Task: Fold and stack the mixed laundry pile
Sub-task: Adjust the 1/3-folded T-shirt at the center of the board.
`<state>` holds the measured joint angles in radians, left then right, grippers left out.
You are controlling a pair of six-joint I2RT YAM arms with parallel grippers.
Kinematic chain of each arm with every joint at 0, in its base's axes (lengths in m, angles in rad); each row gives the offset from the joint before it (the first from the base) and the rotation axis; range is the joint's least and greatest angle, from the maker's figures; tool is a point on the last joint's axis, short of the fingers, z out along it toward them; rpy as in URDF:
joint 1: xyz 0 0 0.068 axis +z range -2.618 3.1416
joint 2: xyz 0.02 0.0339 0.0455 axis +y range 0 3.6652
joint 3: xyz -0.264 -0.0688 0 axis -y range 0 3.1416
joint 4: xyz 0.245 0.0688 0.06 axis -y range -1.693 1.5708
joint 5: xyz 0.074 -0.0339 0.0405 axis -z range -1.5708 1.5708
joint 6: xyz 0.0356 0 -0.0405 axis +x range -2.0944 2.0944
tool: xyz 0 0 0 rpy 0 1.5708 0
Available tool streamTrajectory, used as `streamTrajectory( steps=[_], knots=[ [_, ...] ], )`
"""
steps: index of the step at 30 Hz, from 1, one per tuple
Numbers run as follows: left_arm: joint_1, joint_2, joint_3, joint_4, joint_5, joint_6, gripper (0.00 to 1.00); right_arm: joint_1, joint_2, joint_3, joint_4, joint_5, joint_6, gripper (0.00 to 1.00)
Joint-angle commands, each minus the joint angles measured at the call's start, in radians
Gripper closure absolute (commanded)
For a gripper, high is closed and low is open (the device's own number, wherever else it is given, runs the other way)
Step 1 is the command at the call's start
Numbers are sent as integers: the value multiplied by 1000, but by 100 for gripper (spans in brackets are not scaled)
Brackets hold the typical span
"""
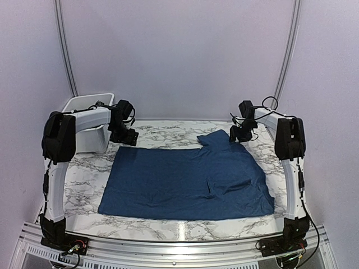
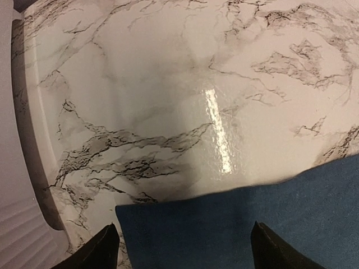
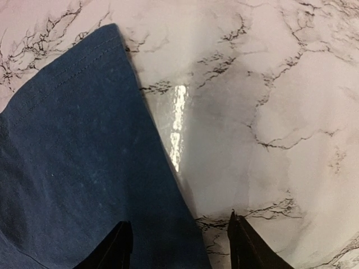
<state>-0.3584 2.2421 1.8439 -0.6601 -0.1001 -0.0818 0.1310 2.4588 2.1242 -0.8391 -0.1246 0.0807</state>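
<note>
A navy blue t-shirt (image 1: 188,182) lies spread flat on the marble table, one sleeve at its far right. My left gripper (image 1: 127,136) is open just above the shirt's far left corner (image 2: 224,230); its two dark fingertips (image 2: 104,249) straddle that corner. My right gripper (image 1: 240,133) is open over the far right sleeve (image 3: 84,168), with one fingertip (image 3: 120,246) over the cloth and the other over bare table. Neither gripper holds cloth. No plaid garment shows in any view.
A white plastic bin (image 1: 88,126) stands at the table's far left, beside my left arm; its wall shows in the left wrist view (image 2: 17,213). Marble table (image 1: 168,134) runs behind the shirt. Grey walls close in on all sides.
</note>
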Motion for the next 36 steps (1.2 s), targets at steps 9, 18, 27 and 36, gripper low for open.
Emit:
streamTrajectory(
  steps=[9, 18, 27, 36],
  knots=[
    [21, 27, 33, -26, 14, 3, 17, 24, 19, 9, -10, 36, -36, 51],
    [39, 33, 19, -30, 39, 57, 21, 38, 86, 13, -28, 50, -41, 71],
    [47, 87, 37, -29, -6, 71, 25, 34, 152, 111, -51, 64, -43, 100],
    [47, 122, 61, -27, -103, 64, 31, -31, 141, 161, -55, 106, -39, 100]
  ],
)
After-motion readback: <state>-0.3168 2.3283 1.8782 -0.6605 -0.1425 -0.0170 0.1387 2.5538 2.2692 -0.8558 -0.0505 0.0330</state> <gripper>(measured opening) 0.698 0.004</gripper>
